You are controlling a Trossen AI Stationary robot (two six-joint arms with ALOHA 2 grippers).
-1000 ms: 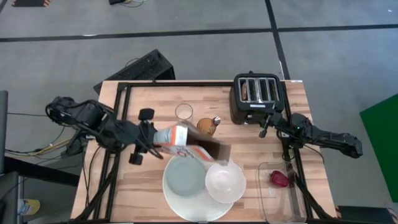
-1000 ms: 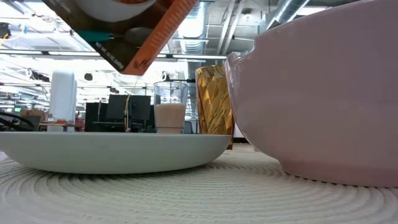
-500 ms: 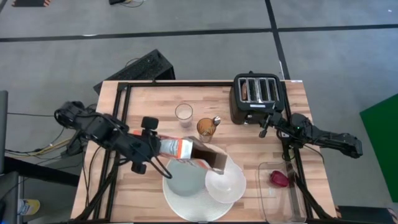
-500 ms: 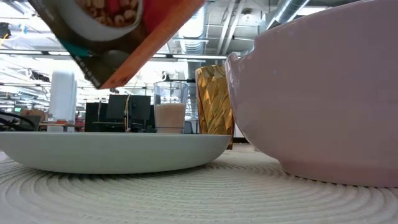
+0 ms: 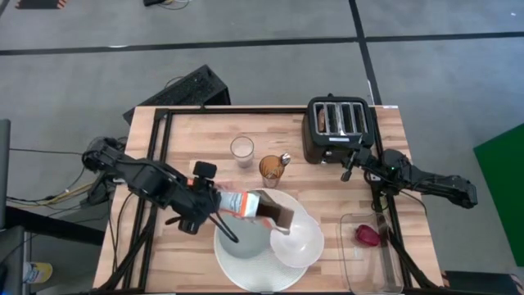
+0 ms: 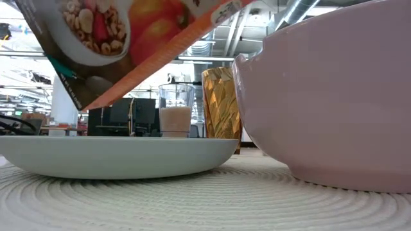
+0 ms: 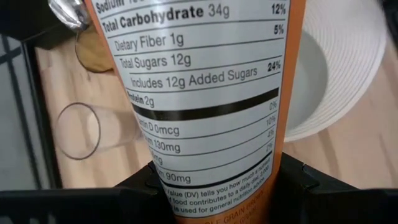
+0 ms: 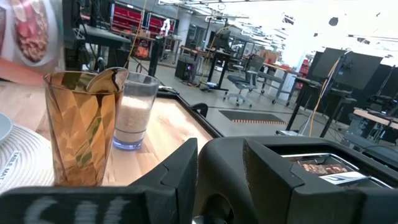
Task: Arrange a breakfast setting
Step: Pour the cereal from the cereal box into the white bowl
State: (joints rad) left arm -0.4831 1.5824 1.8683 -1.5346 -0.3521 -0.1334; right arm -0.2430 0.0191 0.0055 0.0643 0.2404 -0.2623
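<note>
Left gripper point(image 5: 211, 201) is clamped on a cereal box point(image 5: 254, 206), fingers pinching its sides near the closed end. The box is tipped over, open end over the far left rim of the white bowl point(image 5: 299, 242). In the left wrist view the nutrition panel point(image 7: 199, 93) fills the frame; can't tell whether any cereal is coming out.

Bowl sits on the right part of the large white plate point(image 5: 246, 274), next to the smaller grey-blue plate point(image 5: 246, 238), which is also on the large plate, partly under the box. Bowl interior looks empty white from above. Low view shows the grey-blue plate point(image 6: 122, 157) empty too, bowl wall point(image 6: 334, 96) just beside it.

Behind the plates: clear glass point(image 5: 241, 148) with a white layer at the bottom, and an amber faceted glass point(image 5: 273, 169) with a metal spoon point(image 5: 284, 159) standing in it. Both stand upright, near each other, not touching.

Black toaster point(image 5: 339, 125) at the far right corner of the table; brown toast slice point(image 5: 327, 120) sits in its leftmost slot.

Clear plastic tray point(image 5: 372, 262) at the near right edge holds the dark red fruit point(image 5: 368, 234).

Right gripper point(image 5: 350, 166) hangs just in front of the toaster, holding nothing, its jaws part open.
</note>
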